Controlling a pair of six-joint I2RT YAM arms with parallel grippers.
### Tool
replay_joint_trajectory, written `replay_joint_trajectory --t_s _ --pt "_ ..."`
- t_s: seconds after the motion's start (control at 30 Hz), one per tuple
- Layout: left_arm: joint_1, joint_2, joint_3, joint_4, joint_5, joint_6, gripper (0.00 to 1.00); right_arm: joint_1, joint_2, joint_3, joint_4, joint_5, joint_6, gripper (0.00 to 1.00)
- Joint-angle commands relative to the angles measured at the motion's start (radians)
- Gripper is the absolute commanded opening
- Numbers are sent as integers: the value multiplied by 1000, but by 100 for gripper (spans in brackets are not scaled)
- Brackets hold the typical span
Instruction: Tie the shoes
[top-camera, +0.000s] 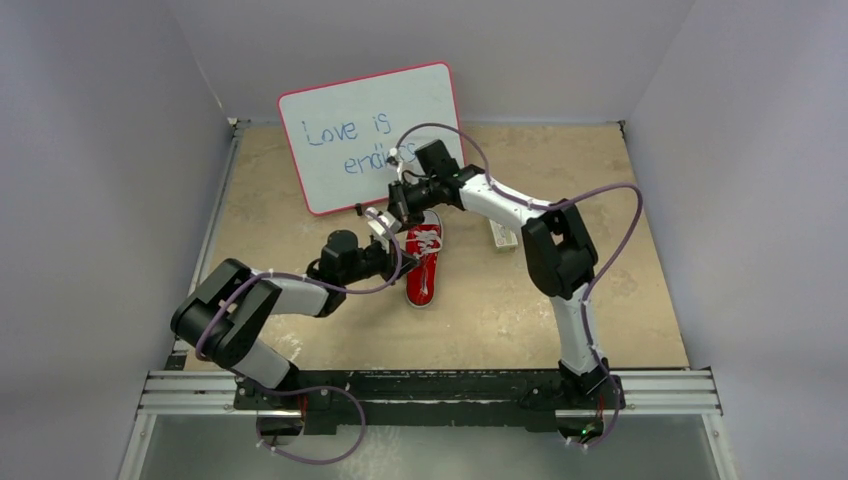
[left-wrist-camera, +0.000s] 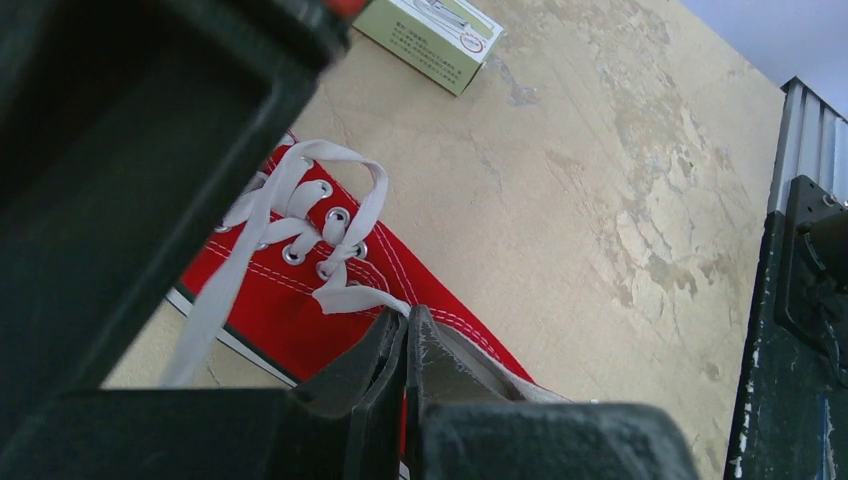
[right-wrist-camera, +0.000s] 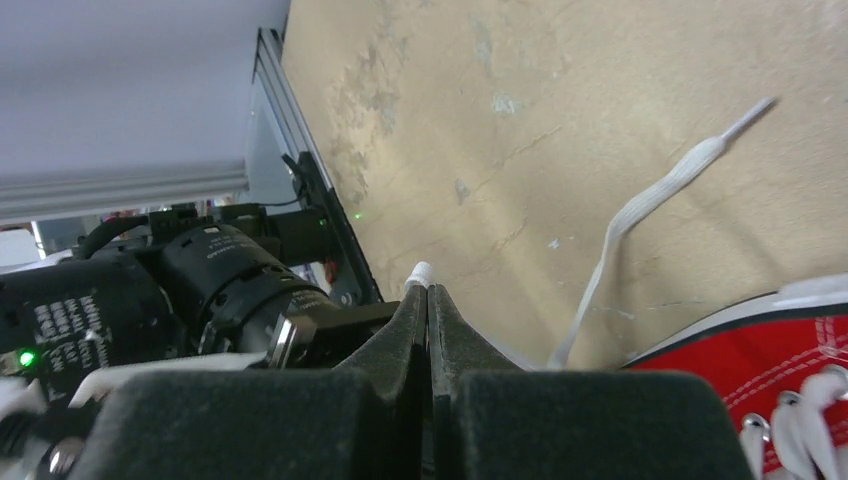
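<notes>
The red sneaker (top-camera: 422, 268) with white laces lies mid-table; it also shows in the left wrist view (left-wrist-camera: 290, 300) and the right wrist view (right-wrist-camera: 790, 360). My left gripper (top-camera: 388, 246) sits at the shoe's left side, and its jaws (left-wrist-camera: 408, 318) are shut on a white lace (left-wrist-camera: 350, 298) that runs from the top eyelets. My right gripper (top-camera: 398, 214) hovers just above the shoe's far end. It (right-wrist-camera: 428, 292) is shut on a lace end whose white tip (right-wrist-camera: 421, 270) pokes out between the fingers. Another loose lace (right-wrist-camera: 640, 210) trails over the table.
A whiteboard (top-camera: 370, 135) with blue writing leans at the back, close behind the right gripper. A small white box (top-camera: 500, 233) lies right of the shoe, also in the left wrist view (left-wrist-camera: 430, 35). The left arm's wrist (right-wrist-camera: 200, 290) is close to the right gripper.
</notes>
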Motion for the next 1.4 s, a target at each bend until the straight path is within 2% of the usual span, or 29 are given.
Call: replay_joint_trajectory --t_s 0.0,0.13,0.27,0.43,0.57,0.8,0.9,1.0,1.1,1.27,1.37 --pt "-7 28 -13 168 48 33 0 29 42 93 -196 -1 -60 1" --pt "-17 36 -31 216 67 18 0 59 74 144 -286 41 -90 2" --pt "-25 19 -45 213 58 41 0 70 99 196 -347 24 -103 3" --pt "-29 27 -56 239 41 31 0 111 176 343 -544 20 -183 7" --pt "-28 25 -65 253 33 22 0 119 186 358 -601 -23 -174 10" --pt "-29 31 -65 256 40 -3 0 43 132 391 -567 -97 -123 47" --pt "-28 31 -63 269 39 -32 0 -2 92 378 -562 -122 -114 55" --pt "-29 33 -46 250 32 -71 0 -75 -5 320 -485 -87 -76 60" --pt "-27 44 -15 214 -2 -138 0 -143 -131 222 -443 55 -106 61" --pt "-24 88 39 188 -24 -291 0 -168 -373 -132 -320 313 -204 62" --pt "-19 108 74 154 -12 -361 0 -162 -488 -323 -215 405 -176 61"
